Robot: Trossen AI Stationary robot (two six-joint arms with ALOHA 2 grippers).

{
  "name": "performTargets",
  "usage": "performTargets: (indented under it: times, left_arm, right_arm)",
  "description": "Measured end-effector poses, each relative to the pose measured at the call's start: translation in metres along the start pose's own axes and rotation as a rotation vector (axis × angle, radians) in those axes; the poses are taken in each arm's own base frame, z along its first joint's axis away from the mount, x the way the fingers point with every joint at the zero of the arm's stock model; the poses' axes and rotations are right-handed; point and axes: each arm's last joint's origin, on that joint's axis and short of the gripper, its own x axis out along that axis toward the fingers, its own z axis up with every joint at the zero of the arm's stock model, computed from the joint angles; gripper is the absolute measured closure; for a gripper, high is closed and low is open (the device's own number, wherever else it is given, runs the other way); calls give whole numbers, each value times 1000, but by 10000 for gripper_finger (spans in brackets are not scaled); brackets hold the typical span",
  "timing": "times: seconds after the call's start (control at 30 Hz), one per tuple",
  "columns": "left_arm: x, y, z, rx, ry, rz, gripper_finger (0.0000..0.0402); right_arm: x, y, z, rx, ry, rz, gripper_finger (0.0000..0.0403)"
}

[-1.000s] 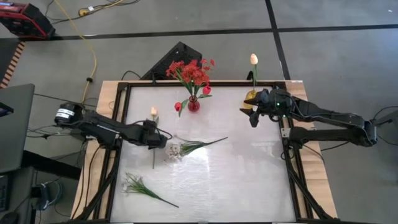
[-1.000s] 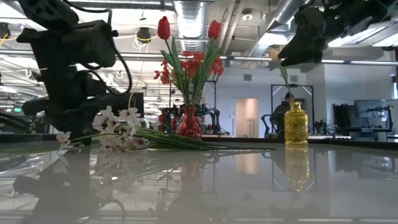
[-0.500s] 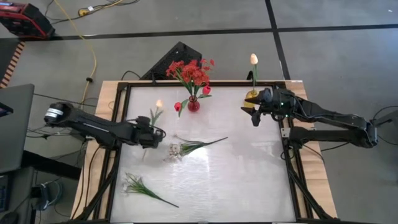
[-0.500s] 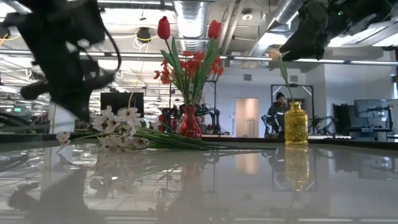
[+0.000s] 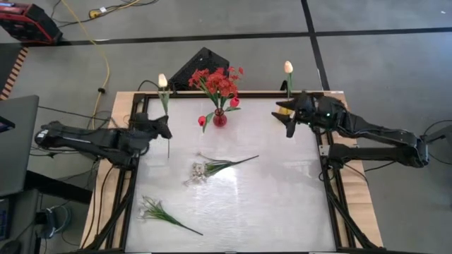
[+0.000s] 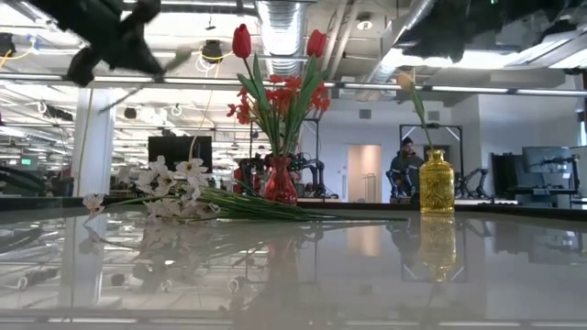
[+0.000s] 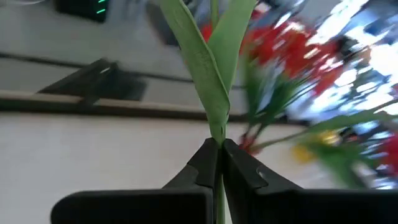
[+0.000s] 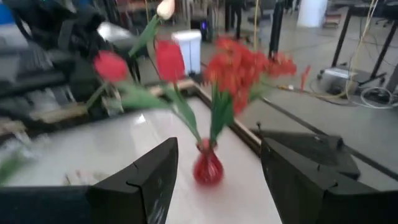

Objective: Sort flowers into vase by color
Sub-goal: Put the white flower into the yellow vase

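Observation:
My left gripper [image 5: 162,128] is at the far left of the table, shut on a cream-peach tulip [image 5: 162,80] that is raised off the table. The red vase [image 5: 219,118] stands at the far middle and holds red tulips and red blossom clusters [image 5: 219,81]. The yellow vase [image 6: 437,183] at the far right holds one cream tulip [image 5: 288,67]. My right gripper [image 5: 288,125] hovers open beside the yellow vase with nothing between its fingers. Two sprays of small white blossoms [image 5: 201,169] [image 5: 159,210] lie flat on the table. My left gripper pinches the tulip's thin green stem [image 7: 217,142] between its two fingertips, just below where the long leaves [image 7: 211,56] branch off. The fingers come from the table's left and lie across the stem. The tulip is lifted clear, its bloom toward the far edge and its stem end [image 5: 168,151] free.
The white tabletop [image 5: 268,204] has a dark frame rail [image 5: 134,169] along its sides. A yellow cable [image 5: 106,63] and a red device [image 5: 28,21] lie on the floor beyond the far left. A person [image 6: 408,156] stands in the room behind the yellow vase.
My left gripper has taken hold of the cream-peach tulip, which lay on the table's left part, and has carried it up and toward the far left corner. The tulip has left the table. My right gripper has risen a little beside the yellow vase.

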Motion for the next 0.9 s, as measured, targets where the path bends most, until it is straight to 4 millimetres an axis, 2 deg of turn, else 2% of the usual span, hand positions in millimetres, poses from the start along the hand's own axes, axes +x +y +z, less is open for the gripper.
performTargets:
  times: [0.17,0.37,0.53,0.67,0.8,0.9]
  left_arm:
    - [-11,-16,30,-7,-98,-215,401]
    - [-16,-40,55,112,-274,-492,401]
    - [-1,-49,61,164,-385,-522,401]
    - [12,-53,75,163,-452,-588,401]
    - [28,-64,91,154,-445,-682,402]
    - [44,-81,99,205,-414,-782,401]
  right_arm:
    - [-8,6,22,79,-70,39,148]
    - [-5,15,34,81,-130,92,148]
    - [12,22,37,87,-186,120,148]
    - [27,25,39,80,-233,128,148]
    - [42,29,41,93,-300,150,148]
    - [53,32,42,91,-331,189,148]
